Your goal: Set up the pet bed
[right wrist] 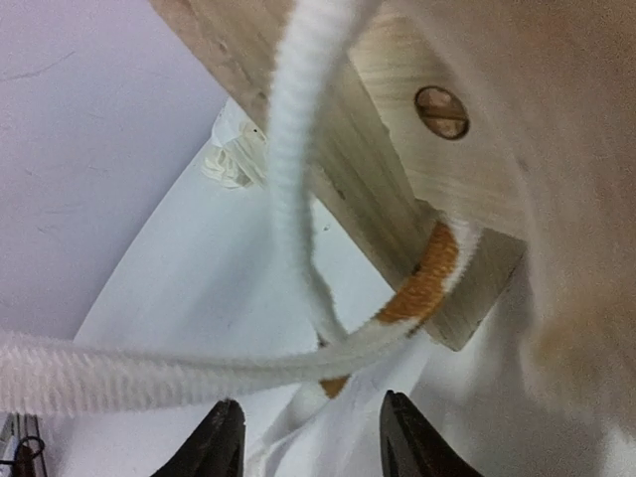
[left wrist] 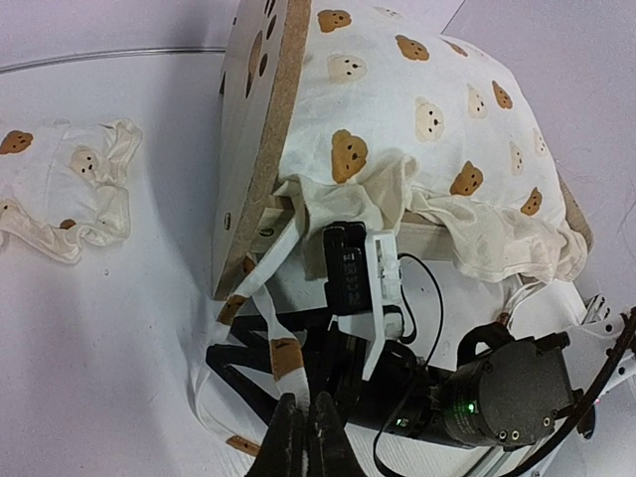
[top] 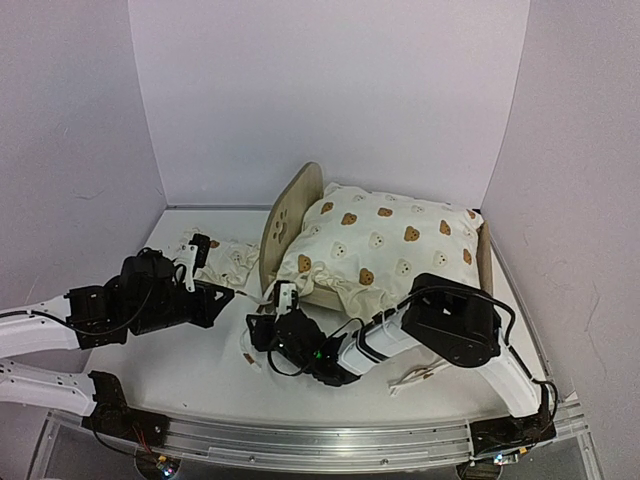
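Note:
The pet bed stands at mid-table, its rounded light-wood headboard upright, with the cream bear-print cushion piled on top. White ties with brown patches hang from the cushion at the bed's near-left corner. My left gripper is shut on one tie; in the top view it reaches in from the left. My right gripper is open just below the bed's wooden leg. A tie loops round that leg and crosses above the fingers, and nothing is pinched.
A small bear-print pillow lies on the table left of the headboard. The right arm's wrist hangs over the bed's near side. White walls close in the back and both sides. A loose tie trails near the front right.

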Available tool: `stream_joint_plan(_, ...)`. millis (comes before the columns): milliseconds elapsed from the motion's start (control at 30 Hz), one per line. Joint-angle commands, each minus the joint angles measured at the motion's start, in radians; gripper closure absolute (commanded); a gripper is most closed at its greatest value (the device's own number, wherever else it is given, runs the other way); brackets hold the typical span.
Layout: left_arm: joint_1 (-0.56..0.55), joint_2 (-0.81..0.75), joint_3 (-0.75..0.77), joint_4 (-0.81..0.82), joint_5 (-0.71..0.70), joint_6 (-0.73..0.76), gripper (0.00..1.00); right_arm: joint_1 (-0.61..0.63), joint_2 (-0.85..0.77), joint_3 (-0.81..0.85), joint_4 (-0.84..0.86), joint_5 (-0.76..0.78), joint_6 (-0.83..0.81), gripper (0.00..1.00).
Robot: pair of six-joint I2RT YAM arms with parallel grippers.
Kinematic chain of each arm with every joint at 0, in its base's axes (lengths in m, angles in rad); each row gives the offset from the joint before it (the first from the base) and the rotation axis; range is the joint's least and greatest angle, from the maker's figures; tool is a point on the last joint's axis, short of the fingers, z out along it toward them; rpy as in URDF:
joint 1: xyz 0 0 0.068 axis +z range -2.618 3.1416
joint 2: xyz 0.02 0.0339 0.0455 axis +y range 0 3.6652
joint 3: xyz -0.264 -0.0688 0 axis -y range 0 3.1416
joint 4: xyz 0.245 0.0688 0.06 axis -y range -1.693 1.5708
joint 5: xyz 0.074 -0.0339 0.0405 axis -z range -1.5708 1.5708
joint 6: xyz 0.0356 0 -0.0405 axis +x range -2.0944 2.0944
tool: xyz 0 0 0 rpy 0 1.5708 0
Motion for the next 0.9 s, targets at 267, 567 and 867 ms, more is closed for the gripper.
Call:
stream_joint_plan(267,0.003,-0.005,0.038,0.019,-0.015,-0.003,1.00,0.014,0.029,0.073,-0.017,0.070,0.038,0.94)
stream_joint_plan(567,0.004,0.063,0.036,-0.005,-0.027,-0.006,1.00,0.000,-0.211,-0.136,-0.159,-0.074,-0.032,1.00)
stream_joint_plan(867,0.005,0.142,0.018,-0.014,-0.010,-0.054,1.00,-0.117,-0.368,-0.177,-0.429,-0.607,-0.221,0.97)
